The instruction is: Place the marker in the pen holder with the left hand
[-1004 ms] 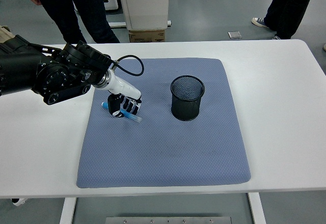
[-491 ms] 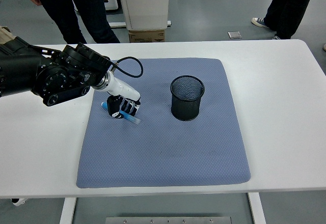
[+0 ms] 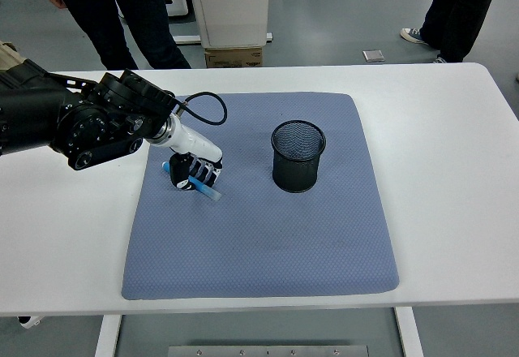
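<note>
No text, label, brand, number or sign can be read anywhere in view.

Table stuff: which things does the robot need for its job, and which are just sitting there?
Needed: left hand, blue marker it grips, black mesh pen holder.

Just there: blue mat, white table, cardboard box and people standing behind.

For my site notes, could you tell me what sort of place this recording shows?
Probably a robotics lab or test floor: a white table with a blue mat and mesh pen holder, bare grey flooring, and people standing by watching.
</note>
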